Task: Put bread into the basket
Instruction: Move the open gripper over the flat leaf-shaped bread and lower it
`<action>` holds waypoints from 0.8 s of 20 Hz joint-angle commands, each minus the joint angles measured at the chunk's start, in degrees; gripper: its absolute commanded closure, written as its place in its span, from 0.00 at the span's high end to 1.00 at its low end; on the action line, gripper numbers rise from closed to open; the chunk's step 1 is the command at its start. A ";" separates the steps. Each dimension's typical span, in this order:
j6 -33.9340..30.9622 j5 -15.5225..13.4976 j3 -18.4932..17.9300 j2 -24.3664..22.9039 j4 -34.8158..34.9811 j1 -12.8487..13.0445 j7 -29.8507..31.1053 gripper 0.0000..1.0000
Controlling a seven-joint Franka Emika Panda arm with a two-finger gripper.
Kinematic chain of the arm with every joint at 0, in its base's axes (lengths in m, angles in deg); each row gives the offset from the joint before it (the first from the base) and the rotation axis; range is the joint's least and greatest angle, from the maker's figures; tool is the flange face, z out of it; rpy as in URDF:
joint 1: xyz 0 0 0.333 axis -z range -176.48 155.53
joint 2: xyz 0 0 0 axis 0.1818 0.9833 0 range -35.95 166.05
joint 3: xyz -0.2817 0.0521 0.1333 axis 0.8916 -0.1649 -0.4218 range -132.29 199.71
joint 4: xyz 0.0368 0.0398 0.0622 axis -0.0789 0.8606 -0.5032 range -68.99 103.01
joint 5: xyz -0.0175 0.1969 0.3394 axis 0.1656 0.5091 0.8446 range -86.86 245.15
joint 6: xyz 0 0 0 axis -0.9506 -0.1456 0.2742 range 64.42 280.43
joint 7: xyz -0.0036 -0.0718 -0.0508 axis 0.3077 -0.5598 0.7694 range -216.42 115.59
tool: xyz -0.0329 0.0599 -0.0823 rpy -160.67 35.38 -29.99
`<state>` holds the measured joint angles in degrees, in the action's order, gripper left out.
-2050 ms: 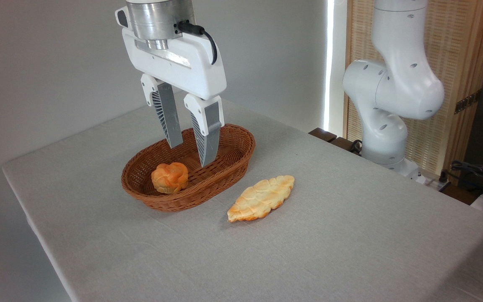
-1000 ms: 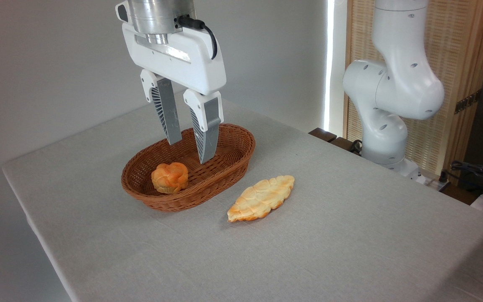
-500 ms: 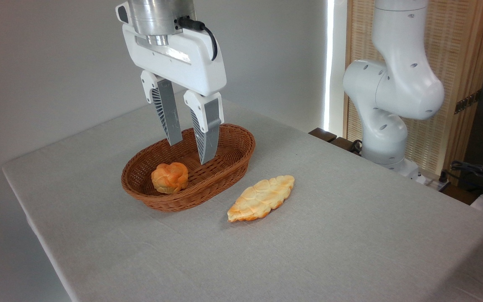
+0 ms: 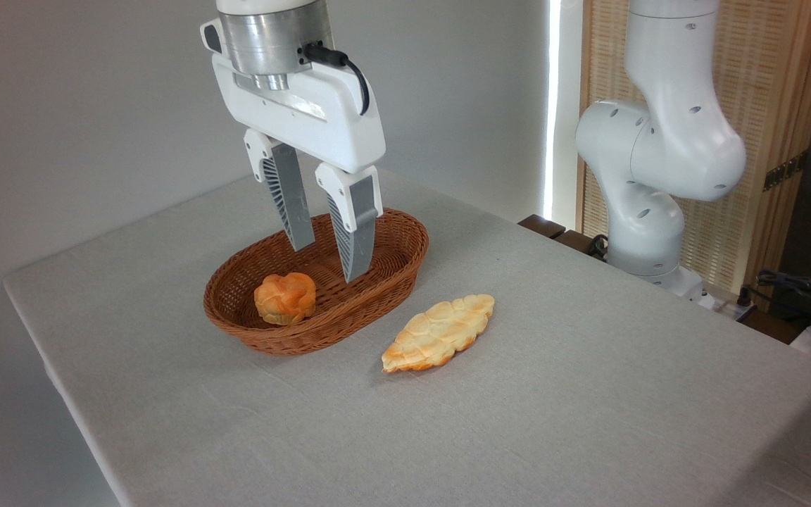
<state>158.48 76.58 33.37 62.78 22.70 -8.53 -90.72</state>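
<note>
Bread [image 4: 438, 332], 1 long flat loaf, lying on the table [image 4: 588, 394] just right of the basket [image 4: 377, 296] and apart from it; likely light, soft and easily dented, best pinched across its narrow middle. My gripper [image 4: 328, 262], empty with fingers parted, hangs over the basket's far half. Underside of loaf hidden; 1 bun [image 4: 284, 298] sits in the basket's near end.

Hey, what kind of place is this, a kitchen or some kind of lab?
Most likely a robotics lab or test room, not a kitchen. A white robot arm is mounted beside a cloth-covered table, loose cables lie at the right, and only a basket and bread are set out.
</note>
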 commanded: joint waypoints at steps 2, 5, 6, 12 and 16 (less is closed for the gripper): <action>3.80 -0.16 0.08 -6.50 8.79 -0.28 -3.71 1.00; 4.16 -0.16 -0.10 -11.41 15.90 -0.28 -4.78 1.00; 4.16 -0.16 -0.10 -12.56 17.67 -0.28 -4.78 1.00; 4.77 5.11 -0.10 -17.14 26.82 0.16 -6.18 1.00; 6.00 5.11 -0.10 -17.06 28.40 0.16 -6.27 1.00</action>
<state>162.14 80.82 33.35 46.78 48.50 -8.57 -95.81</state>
